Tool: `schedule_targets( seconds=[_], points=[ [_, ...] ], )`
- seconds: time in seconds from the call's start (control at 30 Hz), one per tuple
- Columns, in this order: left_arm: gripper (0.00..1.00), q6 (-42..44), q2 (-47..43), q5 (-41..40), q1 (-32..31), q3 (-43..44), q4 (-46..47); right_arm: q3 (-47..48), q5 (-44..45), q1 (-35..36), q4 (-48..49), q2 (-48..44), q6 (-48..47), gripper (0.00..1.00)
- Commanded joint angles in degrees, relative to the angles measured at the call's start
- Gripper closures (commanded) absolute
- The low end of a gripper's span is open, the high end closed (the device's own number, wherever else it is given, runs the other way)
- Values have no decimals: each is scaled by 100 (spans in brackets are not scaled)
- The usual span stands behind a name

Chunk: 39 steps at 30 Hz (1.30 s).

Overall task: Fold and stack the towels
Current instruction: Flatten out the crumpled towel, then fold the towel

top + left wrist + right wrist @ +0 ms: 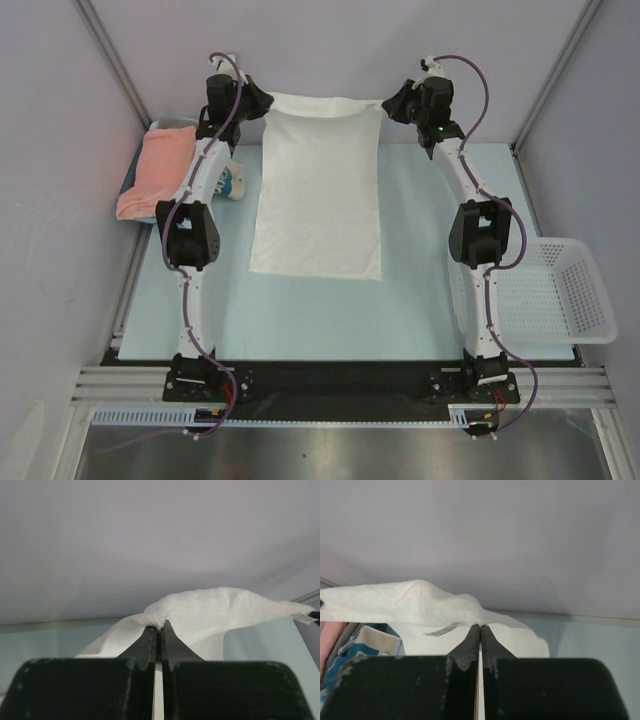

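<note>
Pale blue surface with white towel laid lengthwise down its middle, far edge lifted and pinched at both corners: left gripper and right gripper each clamped tight on a fold of terry. Could lose a corner mid-fold with only a thin lip of cloth caught, possibly so on the right, though hard to judge from that wrist angle. Could also land askew if drawn back unevenly, or drag the near edge along instead of covering it.
</note>
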Motion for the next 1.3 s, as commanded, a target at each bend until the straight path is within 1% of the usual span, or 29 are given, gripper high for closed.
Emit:
schedule_targets(
  seconds=[0.0, 0.1, 0.17, 0.2, 0.23, 0.3, 0.33, 0.37, 0.4, 0.43, 0.47, 0.57, 0.6, 0.63, 0.7, 0.83, 0.9, 0.93, 1.07, 1.27],
  points=[
    [100, -157, -309, 187, -5, -123, 705, 179, -281, 0, 217, -172, 377, 100],
    [100, -210, -362, 240, 4, -431, 713, -314, -325, -9, 332, -417, 536, 100],
    [100, -219, -537, 222, 4, -878, 705, -798, -360, -9, 306, -662, 668, 100],
    [100, -254, -625, 196, 4, -1089, 870, -965, -377, -9, 271, -742, 711, 100],
    [100, -271, -843, 179, 4, -1535, 941, -1349, -386, -9, 236, -839, 764, 100],
    [100, -298, -1082, 100, 4, -1985, 977, -1817, -448, -18, 288, -1198, 861, 100],
    [100, -307, -1213, 21, 4, -2457, 1038, -2098, -465, -18, 314, -1339, 887, 100],
    [100, -307, -1345, -58, -4, -2706, 1056, -2562, -500, -18, 358, -1463, 922, 100],
    [100, -333, -1634, -120, -5, -2917, 1065, -2836, -527, -18, 384, -1725, 966, 100],
    [100, -333, -1758, -251, -5, -3267, 995, -3074, -553, -18, 428, -1841, 1002, 100],
    [100, -324, -1890, -331, -5, -3401, 925, -3450, -675, -26, 446, -1929, 1063, 100],
    [100, -350, -2304, -532, -5, -3902, 513, -3830, -834, 8, 253, -2166, 1107, 100],
    [100, -394, -2487, -568, -5, -4017, 398, -4110, -948, 17, 244, -2237, 1151, 100],
    [100, -421, -2568, -621, -5, -4244, 214, -4270, -958, 26, 218, -2385, 1160, 100],
    [100, -473, -2708, -613, -5, -4439, 46, -4629, -958, 105, 87, -2518, 1152, 100],
    [100, -596, -2954, -727, -13, -4860, -664, -5122, -958, 254, -169, -2799, 1107, 100],
    [100, -693, -3025, -770, -13, -5036, -841, -5325, -905, 333, -257, -2966, 1090, 100],
    [100, -728, -3069, -780, -13, -5281, -929, -5500, -888, 351, -292, -3019, 1072, 100],
    [98, -860, -3315, -815, -22, -5853, -983, -5835, -642, 553, -511, -3274, 959, 100],
    [93, -931, -3640, -850, -49, -6539, -983, -6362, -422, 694, -626, -3617, 975, 100]
  ],
)
